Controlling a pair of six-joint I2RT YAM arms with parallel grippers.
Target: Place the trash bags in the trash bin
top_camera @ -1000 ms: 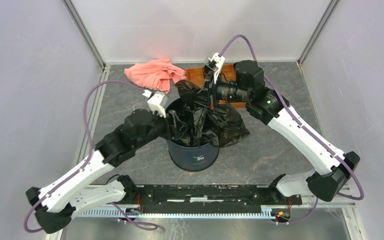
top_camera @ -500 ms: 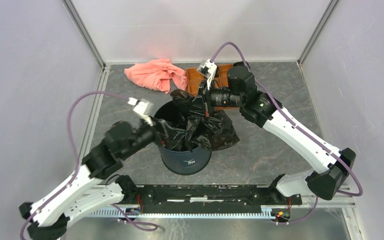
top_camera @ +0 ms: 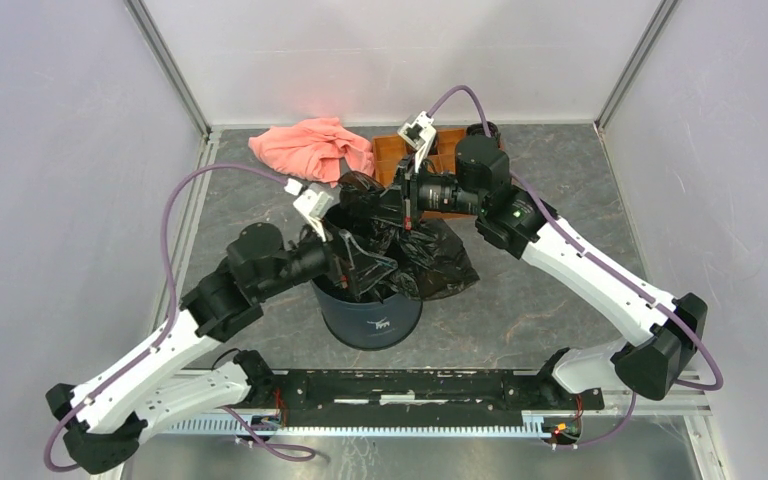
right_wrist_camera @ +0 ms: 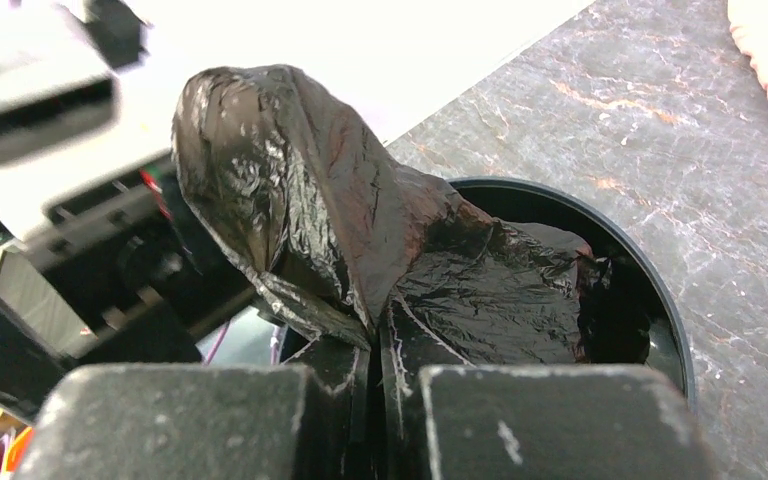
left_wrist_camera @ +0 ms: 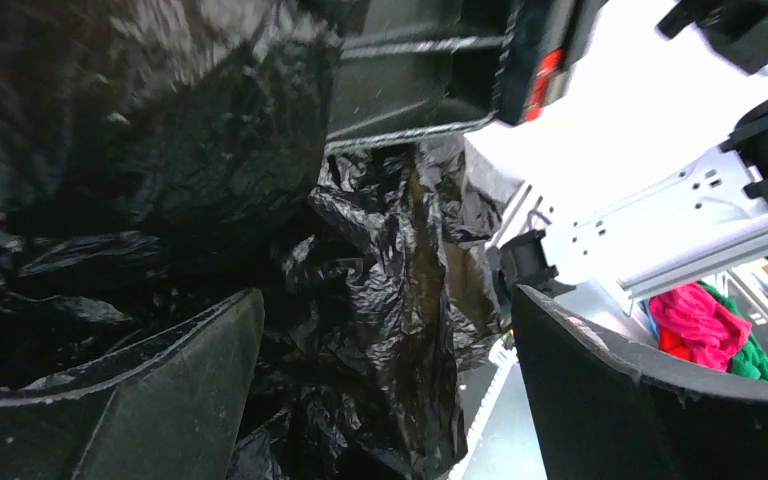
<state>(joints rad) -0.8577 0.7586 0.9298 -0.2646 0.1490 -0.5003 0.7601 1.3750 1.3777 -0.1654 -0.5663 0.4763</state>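
Observation:
The trash bin (top_camera: pixel 375 318) stands in the middle of the table, a round dark bucket with a white logo. The trash bag (top_camera: pixel 438 262), wrinkly black film, fills the bin's mouth and spills over its right side. My right gripper (top_camera: pixel 401 206) is shut on a raised fold of the bag (right_wrist_camera: pixel 290 180) above the bin's far rim (right_wrist_camera: pixel 663 300); the film is pinched between the jaws (right_wrist_camera: pixel 375 352). My left gripper (top_camera: pixel 360 262) is open over the bin's mouth. Its fingers (left_wrist_camera: pixel 160 400) stand wide apart with hanging bag film (left_wrist_camera: pixel 390 300) between them, not gripped.
A salmon-pink cloth (top_camera: pixel 310 148) lies at the back left of the bin. An orange tray (top_camera: pixel 396 156) sits behind the right wrist. Enclosure walls close the left, right and back sides. Both arms meet over the bin.
My left arm swung back right and its open gripper moved over the bin's mouth into the bag folds. My right gripper shifted slightly left, still holding the bag.

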